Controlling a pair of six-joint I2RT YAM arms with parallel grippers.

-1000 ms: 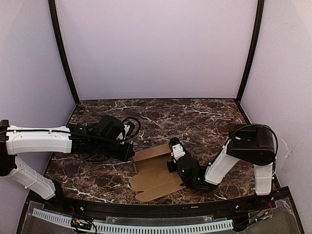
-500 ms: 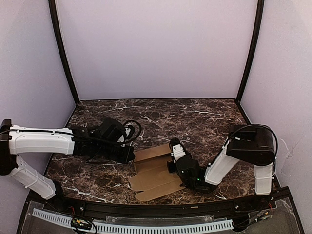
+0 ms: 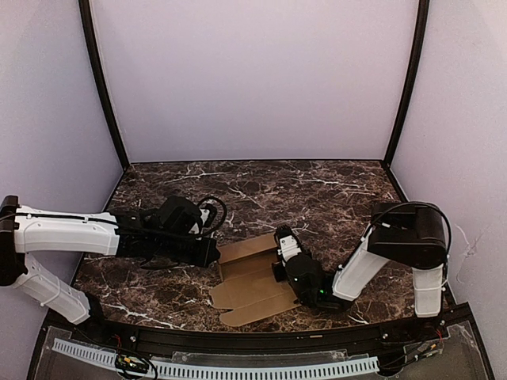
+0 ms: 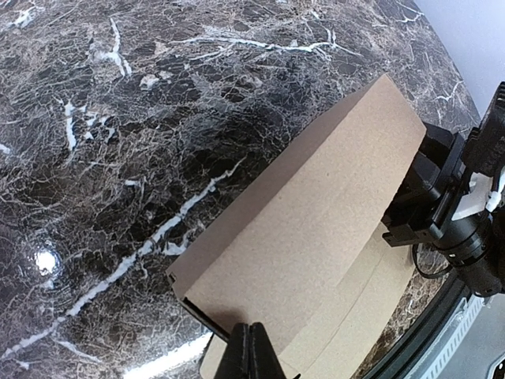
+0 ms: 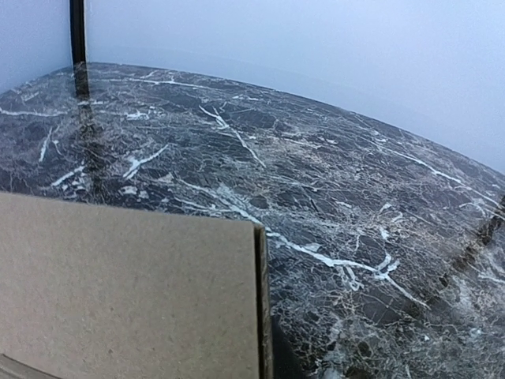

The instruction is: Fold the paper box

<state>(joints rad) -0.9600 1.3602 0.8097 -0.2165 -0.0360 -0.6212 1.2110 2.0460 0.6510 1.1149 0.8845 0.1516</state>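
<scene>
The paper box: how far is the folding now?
Done: one long panel of the paper box is raised off the table. In hand: the left claw is shut against one end of it, the right claw is at the other. Left: the rest lies flat; no carton formed yet.

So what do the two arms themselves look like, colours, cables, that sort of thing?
Both arms have smooth white link shells with black joints. The left arm ends in a black wrist with a black cable looping off it, and slim black fingers. The right arm carries a bulky black elbow block and a white-patched black wrist.
</scene>
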